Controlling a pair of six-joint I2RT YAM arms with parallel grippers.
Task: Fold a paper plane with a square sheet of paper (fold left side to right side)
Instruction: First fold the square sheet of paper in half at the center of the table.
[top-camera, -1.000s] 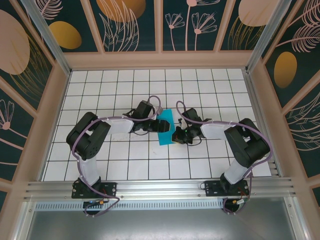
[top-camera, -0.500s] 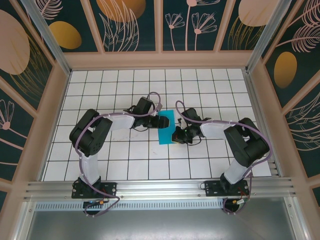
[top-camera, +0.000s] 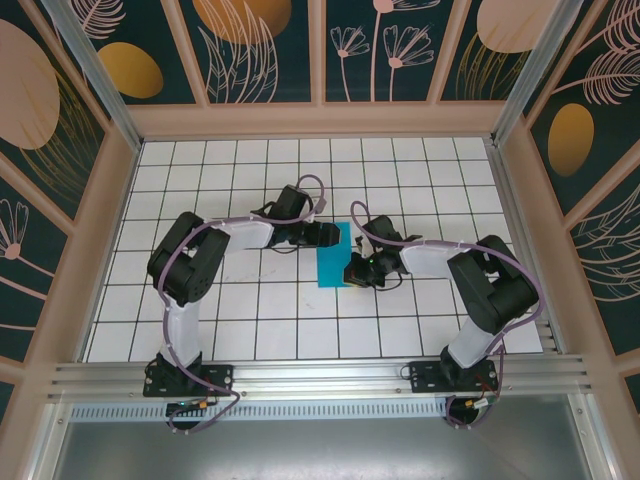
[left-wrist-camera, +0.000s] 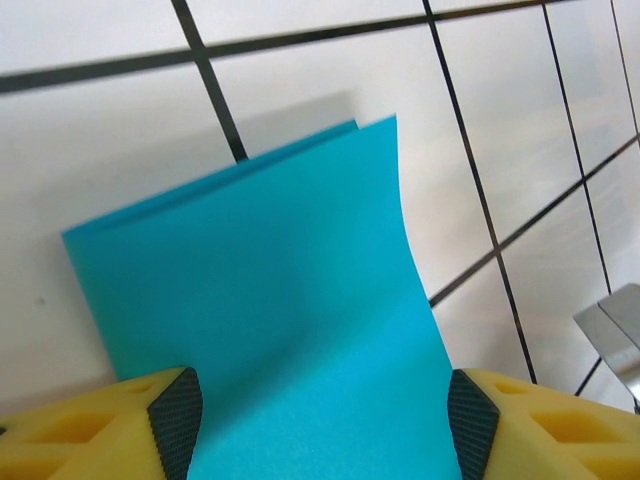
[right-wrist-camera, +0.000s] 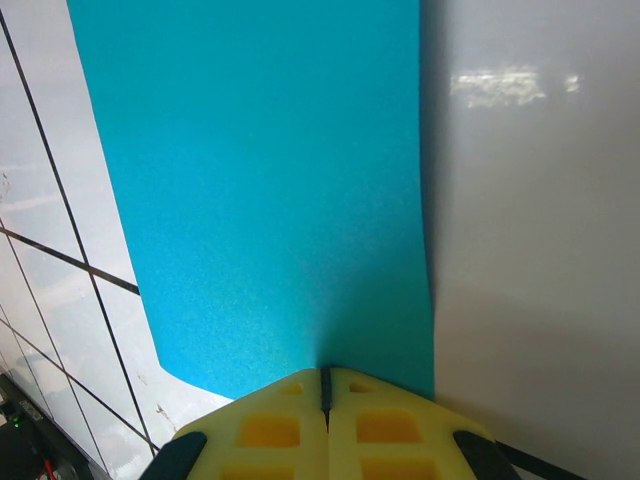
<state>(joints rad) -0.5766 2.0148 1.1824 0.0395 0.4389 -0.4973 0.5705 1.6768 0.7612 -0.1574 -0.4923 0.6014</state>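
Left end effector (left-wrist-camera: 320, 425) — open, astride the thin teal-blue folded paper sheet (left-wrist-camera: 270, 300); right end effector (right-wrist-camera: 323, 385) closed, tips on it. Likely light, floppy, slippery — best taken at an edge.

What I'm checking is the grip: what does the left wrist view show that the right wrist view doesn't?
Left wrist: the left gripper, jaws open and straddling the square sheet of paper, whose far edge shows two offset layers. Right wrist: the right gripper, jaws shut at the sheet's edge, apparently pinching it. Both: teal paper on the white gridded table.
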